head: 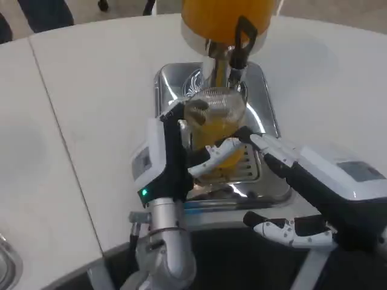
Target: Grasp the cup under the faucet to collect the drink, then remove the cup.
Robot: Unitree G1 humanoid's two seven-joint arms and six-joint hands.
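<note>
Left hand [166, 158] grips clear plastic cup [214, 124], frame centre; right hand [284, 158] spread beside it.
Orange drink half fills it, above shiny metal tray [269, 118].

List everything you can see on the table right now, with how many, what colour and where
cup: one, clear, holding orange drink, under the faucet, over the tray
faucet: one, silver with a black lever, on the dispenser's underside
dispenser: one, orange tank, top centre
drip tray: one, shiny metal, centre of the table, below the dispenser
table: one, white, with a seam running down its left part
left hand: one, white and black, gripping the cup's left side
right hand: one, white and black, fingers reaching to the cup's lower right; contact unclear
</note>
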